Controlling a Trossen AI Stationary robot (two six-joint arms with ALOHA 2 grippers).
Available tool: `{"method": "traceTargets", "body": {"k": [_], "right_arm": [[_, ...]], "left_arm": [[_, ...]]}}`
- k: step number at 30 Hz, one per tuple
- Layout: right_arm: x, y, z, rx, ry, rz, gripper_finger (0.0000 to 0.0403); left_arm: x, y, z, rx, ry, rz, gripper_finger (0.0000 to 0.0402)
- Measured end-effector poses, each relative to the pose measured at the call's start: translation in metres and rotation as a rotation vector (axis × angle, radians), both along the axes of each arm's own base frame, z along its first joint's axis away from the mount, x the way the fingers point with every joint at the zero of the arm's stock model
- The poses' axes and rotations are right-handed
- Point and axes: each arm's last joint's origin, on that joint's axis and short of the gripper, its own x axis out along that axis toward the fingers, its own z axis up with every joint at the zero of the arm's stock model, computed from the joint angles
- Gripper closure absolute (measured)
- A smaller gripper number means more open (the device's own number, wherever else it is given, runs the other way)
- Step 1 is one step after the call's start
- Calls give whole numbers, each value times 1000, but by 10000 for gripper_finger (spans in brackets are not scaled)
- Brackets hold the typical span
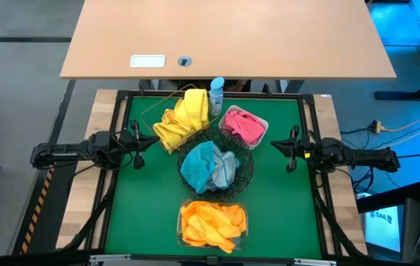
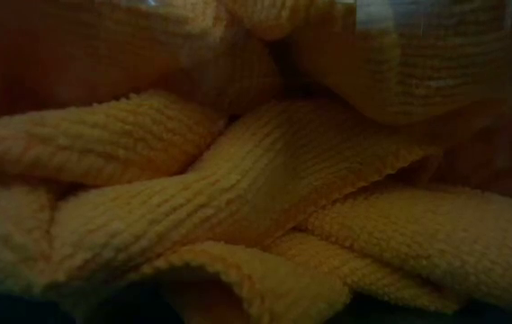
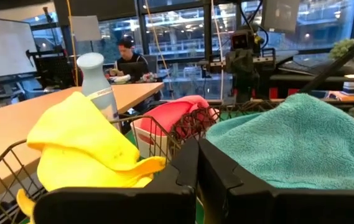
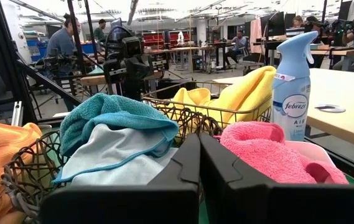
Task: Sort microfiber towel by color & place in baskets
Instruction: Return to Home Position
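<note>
**High view.** Four containers form a cluster at the middle of the bench (image 1: 143, 199).
- The black wire bowl (image 1: 248, 171) is at the centre and holds the teal and grey towels (image 1: 208, 167).
- The wire basket (image 1: 150, 111) is at 11 o'clock from the bowl and holds the yellow towels (image 1: 182, 120).
- The white tray (image 1: 263, 124) is at 1 o'clock and holds the pink towel (image 1: 242, 125).
- The clear tub (image 1: 182, 208) is at 6 o'clock and holds the orange towels (image 1: 211, 224).
- A spray bottle (image 1: 217, 91) stands at 12 o'clock, between basket and tray.

No loose towel shows on the bench.

The left hand (image 1: 137, 145) is at 9 o'clock from the bowl and the right hand (image 1: 291, 148) at 3 o'clock. Both point inward, level with each other. The cluster therefore lies at 3 o'clock from the left hand and at 9 o'clock from the right hand. The left hand is nearer the basket and the right hand nearer the tray.

The sorting appears complete. Judged from this layout, each arm's clear retreat is straight outward, away from the cluster.

**Low view.** Folds of the orange towels fill the picture. Neither hand is visible.

**Left wrist view.** The fingers are pressed together with nothing between them. Ahead are the yellow towels in the basket, the bottle, the pink towel and the teal towel. The other arm is beyond them. A person (image 3: 129, 59) sits far off in the room.

**Right wrist view.** The fingers are likewise clenched and empty. Ahead are the bowl's towels, the pink towel, the yellow towels and the bottle.
</note>
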Motion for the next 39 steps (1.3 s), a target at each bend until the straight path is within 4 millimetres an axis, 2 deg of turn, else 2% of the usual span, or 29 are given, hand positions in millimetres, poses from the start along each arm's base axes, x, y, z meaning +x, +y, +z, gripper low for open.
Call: {"method": "traceTargets", "body": {"k": [39], "right_arm": [[0,-3,0,0,0,-26,402]], "left_arm": [[0,0,0,0,2,-1,400]]}}
